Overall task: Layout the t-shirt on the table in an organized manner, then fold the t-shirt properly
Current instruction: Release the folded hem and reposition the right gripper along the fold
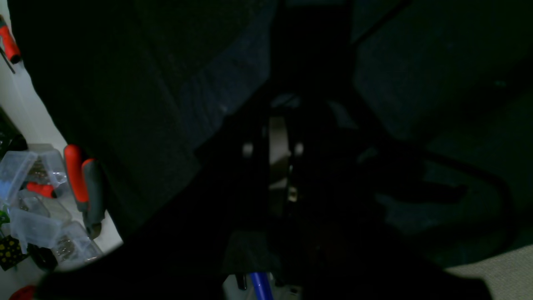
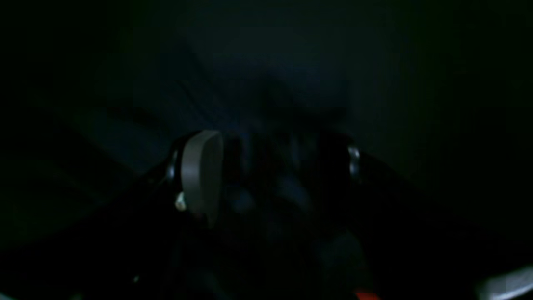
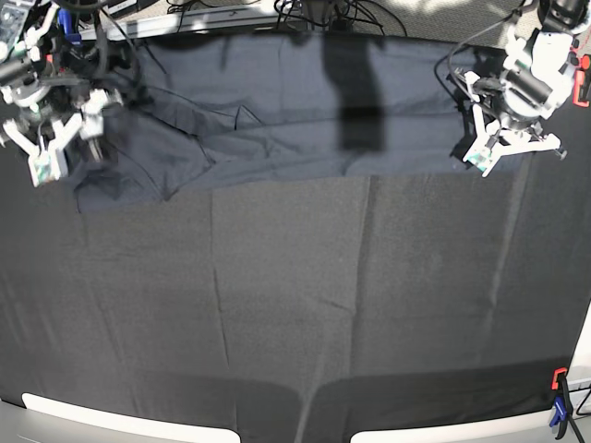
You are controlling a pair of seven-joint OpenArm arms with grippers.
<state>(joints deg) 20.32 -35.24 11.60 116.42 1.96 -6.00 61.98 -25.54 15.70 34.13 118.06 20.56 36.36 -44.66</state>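
The dark navy t-shirt (image 3: 277,129) lies spread in a wide band across the far part of the table (image 3: 295,305), with creases toward its left end. My left gripper (image 3: 476,162) is shut above the shirt's right edge. In the left wrist view its fingers (image 1: 278,146) are pressed together, with navy cloth (image 1: 416,62) lying below them. My right gripper (image 3: 65,149) stands open over the shirt's left end. In the right wrist view its pale pads (image 2: 202,175) are wide apart, and only dim dark fabric (image 2: 266,83) shows beyond them.
Red-handled clamps (image 1: 79,179) and clear plastic boxes (image 1: 29,216) sit beside the table's pale edge. A red and blue clamp (image 3: 560,399) grips the near right corner. Cables (image 3: 323,14) run along the far edge.
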